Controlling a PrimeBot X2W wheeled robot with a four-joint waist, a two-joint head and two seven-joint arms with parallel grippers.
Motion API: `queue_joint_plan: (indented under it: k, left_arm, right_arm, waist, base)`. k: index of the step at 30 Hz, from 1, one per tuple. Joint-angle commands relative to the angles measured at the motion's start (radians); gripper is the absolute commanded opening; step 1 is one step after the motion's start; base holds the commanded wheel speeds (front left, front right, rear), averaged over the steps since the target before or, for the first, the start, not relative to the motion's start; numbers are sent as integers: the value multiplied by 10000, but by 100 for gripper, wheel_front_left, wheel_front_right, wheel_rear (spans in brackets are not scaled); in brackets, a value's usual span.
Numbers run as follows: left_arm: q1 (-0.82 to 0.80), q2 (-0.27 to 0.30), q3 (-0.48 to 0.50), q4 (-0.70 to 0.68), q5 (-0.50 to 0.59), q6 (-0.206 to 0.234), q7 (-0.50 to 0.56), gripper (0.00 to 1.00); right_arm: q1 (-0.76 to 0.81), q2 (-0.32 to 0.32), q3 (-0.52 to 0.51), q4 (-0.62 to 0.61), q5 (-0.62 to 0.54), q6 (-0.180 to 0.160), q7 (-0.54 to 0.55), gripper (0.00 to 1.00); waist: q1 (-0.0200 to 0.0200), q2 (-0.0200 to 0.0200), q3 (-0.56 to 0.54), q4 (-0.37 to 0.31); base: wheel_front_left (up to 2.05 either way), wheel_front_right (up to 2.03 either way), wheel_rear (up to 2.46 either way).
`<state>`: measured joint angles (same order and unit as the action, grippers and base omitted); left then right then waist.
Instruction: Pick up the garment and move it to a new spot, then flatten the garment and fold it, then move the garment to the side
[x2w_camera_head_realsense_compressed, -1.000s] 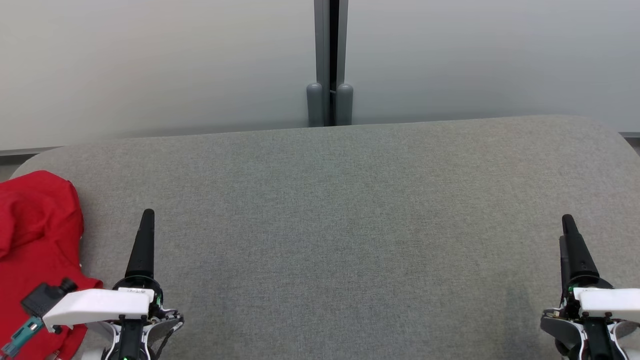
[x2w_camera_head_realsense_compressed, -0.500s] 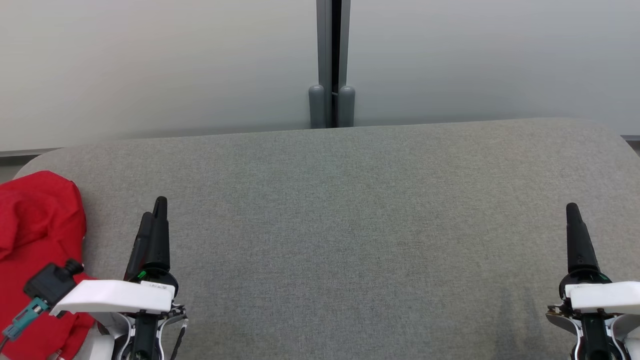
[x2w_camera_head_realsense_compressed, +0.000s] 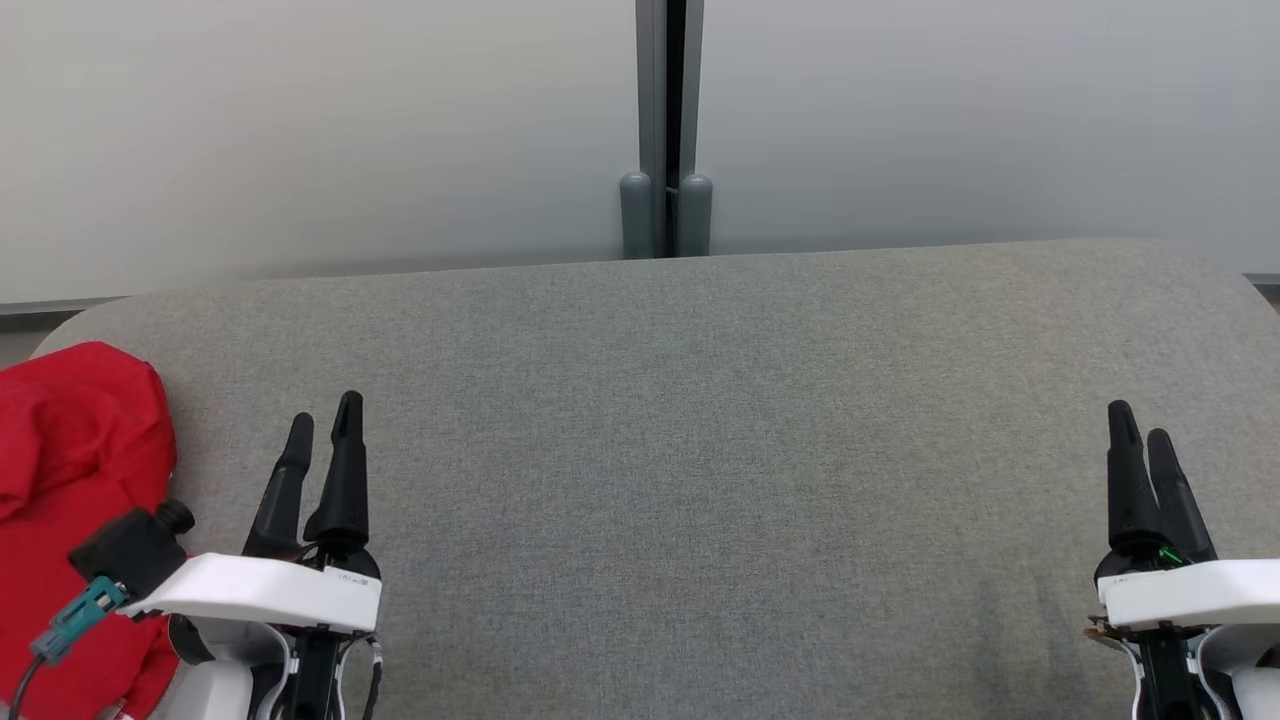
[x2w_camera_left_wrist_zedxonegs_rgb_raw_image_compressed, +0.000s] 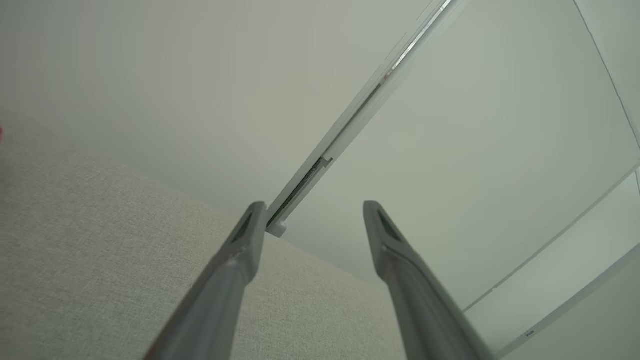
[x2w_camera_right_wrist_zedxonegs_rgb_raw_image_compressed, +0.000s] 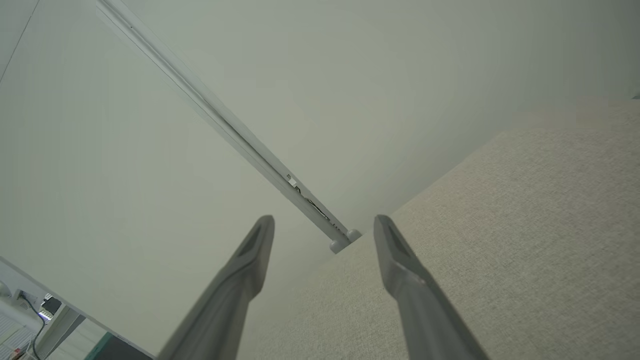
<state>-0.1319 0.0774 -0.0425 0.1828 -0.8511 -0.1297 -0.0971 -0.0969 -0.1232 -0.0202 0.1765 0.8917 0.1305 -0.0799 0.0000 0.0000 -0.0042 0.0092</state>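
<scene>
Bunching in soft folds, red garment on grey woven-fabric table

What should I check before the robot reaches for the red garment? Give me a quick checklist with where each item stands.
1. Left gripper open and holding nothing: ok, jaws apart with nothing between them.
2. Right gripper open and holding nothing: ok.
3. Red garment located: ok, bunched at the left end of the grey surface, left of the left gripper.
4. Whole garment in view: not ok, the head view's left edge cuts it off.
5. Left gripper aimed at garment: not ok, it points forward, beside the garment.
6. Hem or corner to grasp: cannot tell, the folds hide it.
</scene>
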Motion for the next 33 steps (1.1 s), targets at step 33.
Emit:
queue_joint_plan:
  k: [33]
  left_arm:
    - [-153,89,-302,786,4048,115,-929,100]
  right_arm:
    - [166,-343,467,116,-4296,2,-203,100]
  waist:
    - [0,0,-81,67]
  base:
    - [0,0,0]
